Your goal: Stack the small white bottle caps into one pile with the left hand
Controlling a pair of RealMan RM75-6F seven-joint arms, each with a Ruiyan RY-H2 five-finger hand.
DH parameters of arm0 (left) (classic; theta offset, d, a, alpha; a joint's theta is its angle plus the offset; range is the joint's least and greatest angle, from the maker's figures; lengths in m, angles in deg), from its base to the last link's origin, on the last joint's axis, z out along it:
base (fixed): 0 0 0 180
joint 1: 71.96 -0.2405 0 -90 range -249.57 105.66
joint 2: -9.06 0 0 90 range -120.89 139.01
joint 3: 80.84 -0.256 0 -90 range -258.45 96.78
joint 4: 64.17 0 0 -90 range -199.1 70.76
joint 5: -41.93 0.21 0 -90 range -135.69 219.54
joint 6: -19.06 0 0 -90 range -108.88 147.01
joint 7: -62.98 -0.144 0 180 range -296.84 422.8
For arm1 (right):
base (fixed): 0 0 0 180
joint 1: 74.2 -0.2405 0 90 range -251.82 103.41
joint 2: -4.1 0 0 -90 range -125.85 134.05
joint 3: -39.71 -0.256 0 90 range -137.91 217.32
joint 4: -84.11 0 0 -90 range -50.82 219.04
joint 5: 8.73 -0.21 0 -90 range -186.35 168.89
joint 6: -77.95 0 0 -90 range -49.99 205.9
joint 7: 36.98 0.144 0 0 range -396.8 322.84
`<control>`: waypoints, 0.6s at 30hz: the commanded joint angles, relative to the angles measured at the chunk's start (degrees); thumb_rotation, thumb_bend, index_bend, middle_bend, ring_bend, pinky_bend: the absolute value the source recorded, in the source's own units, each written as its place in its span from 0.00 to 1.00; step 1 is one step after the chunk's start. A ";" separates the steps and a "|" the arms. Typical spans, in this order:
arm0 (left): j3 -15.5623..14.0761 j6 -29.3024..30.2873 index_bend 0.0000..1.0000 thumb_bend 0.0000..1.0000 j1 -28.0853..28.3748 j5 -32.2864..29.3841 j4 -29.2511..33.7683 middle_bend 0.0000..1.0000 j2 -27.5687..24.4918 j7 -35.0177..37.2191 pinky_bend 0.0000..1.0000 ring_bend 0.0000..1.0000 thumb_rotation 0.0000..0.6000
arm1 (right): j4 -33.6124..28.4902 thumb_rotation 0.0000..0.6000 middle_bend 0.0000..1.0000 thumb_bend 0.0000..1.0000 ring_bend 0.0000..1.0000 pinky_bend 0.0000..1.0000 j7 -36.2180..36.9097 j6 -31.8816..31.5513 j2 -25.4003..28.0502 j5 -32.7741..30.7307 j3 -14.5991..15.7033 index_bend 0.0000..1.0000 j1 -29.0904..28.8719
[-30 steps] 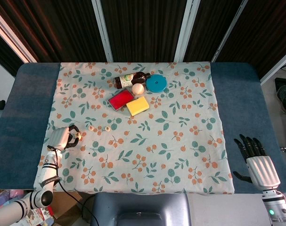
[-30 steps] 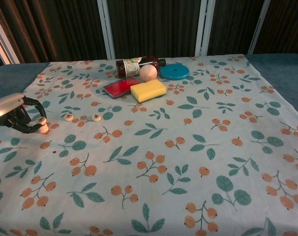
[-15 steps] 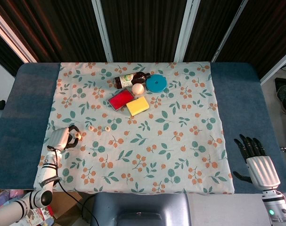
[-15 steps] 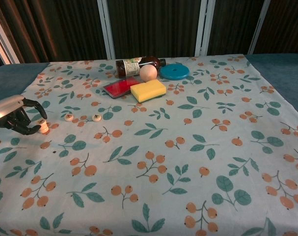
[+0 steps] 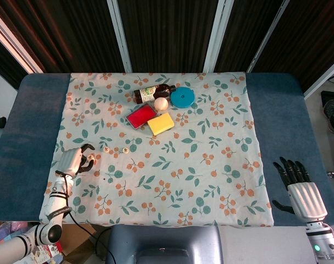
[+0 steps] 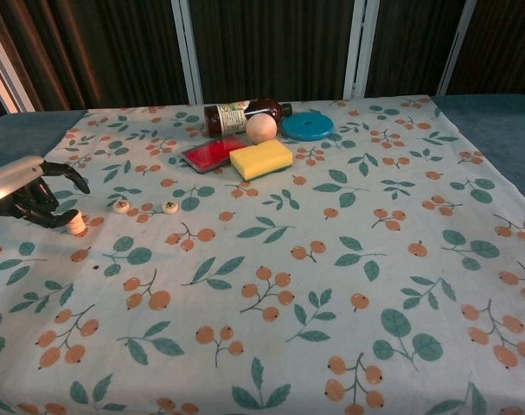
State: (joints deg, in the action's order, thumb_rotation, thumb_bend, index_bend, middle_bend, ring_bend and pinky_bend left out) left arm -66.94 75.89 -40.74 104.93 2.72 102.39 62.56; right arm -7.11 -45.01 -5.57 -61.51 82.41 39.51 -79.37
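Observation:
A short pile of small white caps [image 6: 75, 225] stands on the flowered cloth at the left, also seen as the pile [image 5: 92, 160] in the head view. My left hand [image 6: 24, 196] is just left of it with its fingers spread and the pile between them; its fingertips [image 6: 56, 220] are close beside the pile. Two single white caps [image 6: 121, 207] [image 6: 170, 207] lie apart to the right of the pile, the same caps [image 5: 106, 149] [image 5: 125, 149] in the head view. My right hand [image 5: 300, 185] is held open above the table's near right, off the cloth.
At the back middle of the cloth lie a brown bottle [image 6: 245, 114] on its side, a pale ball [image 6: 261, 128], a blue disc [image 6: 307, 126], a red flat box [image 6: 212, 153] and a yellow sponge [image 6: 261, 159]. Blue table surface [image 5: 29, 137] borders the cloth.
My left hand has let go of the cap on the pile; its fingers have opened and one now points up and away. The pile stays in place. The right hand has not moved.

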 commanded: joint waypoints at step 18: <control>5.51 1.94 0.36 0.43 8.55 -11.58 -4.20 1.00 11.53 -22.58 1.00 1.00 1.00 | 0.18 1.00 0.00 0.05 0.00 0.00 1.65 -0.17 0.78 0.13 0.03 0.00 0.01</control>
State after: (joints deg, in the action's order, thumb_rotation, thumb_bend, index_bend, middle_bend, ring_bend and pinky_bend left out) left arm -62.21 77.78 -33.31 95.27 -0.76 112.72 42.15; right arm -6.93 -43.40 -5.72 -60.76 82.54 39.55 -79.37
